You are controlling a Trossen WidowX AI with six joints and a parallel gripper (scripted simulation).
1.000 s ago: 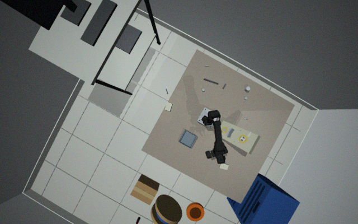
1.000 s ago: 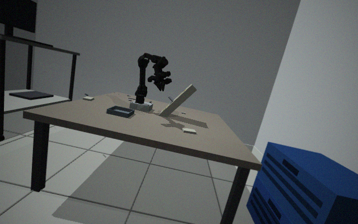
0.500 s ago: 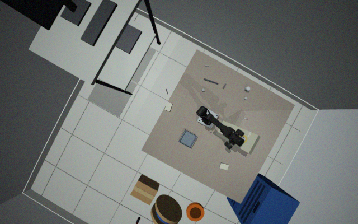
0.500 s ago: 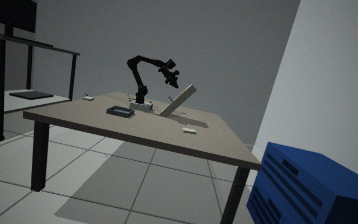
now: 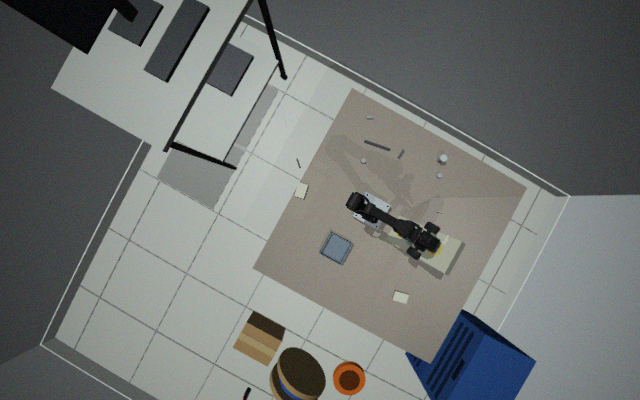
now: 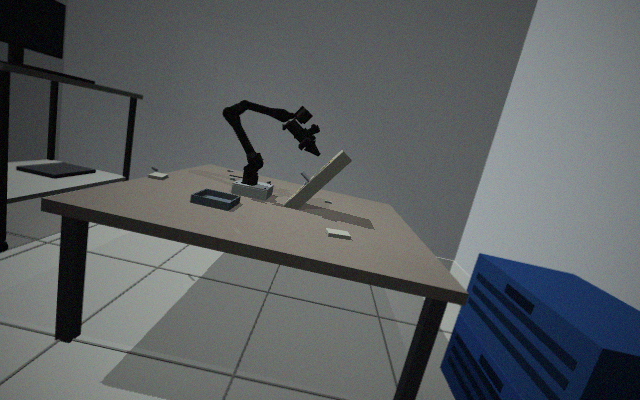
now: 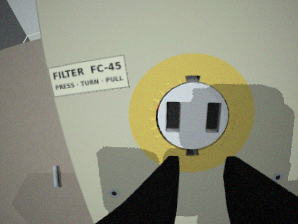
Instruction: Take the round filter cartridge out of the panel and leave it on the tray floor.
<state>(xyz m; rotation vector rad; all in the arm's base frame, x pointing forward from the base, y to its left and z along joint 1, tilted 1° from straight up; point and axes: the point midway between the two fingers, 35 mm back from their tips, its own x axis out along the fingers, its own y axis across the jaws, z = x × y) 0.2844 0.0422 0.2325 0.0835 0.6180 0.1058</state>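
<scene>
Now the partly open, empty fingers are hovering short of the filter cartridge point(image 7: 193, 116), its two slots lying ahead, side by side across their gap.

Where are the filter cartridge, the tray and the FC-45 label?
Filter cartridge point(image 7: 193, 116): wrist view, face between its slots.
Tray point(image 5: 327, 240) point(image 6: 215, 203): top view, left rim; exterior view, near wall.
FC-45 label point(image 7: 89, 76): wrist view, printed middle.

Matte-black jointed robot arm point(image 5: 382, 214) point(image 6: 241, 131), slim links, bulkier rounded joints; black parallel-jaw gripper point(image 6: 311, 148) point(image 7: 201, 165), angular fingers tapering to narrow blunt tips. Pale grey rectangular base plate point(image 5: 384, 204) point(image 6: 266, 192), small dark dots near corners. Cables, markings: none discernible.
</scene>
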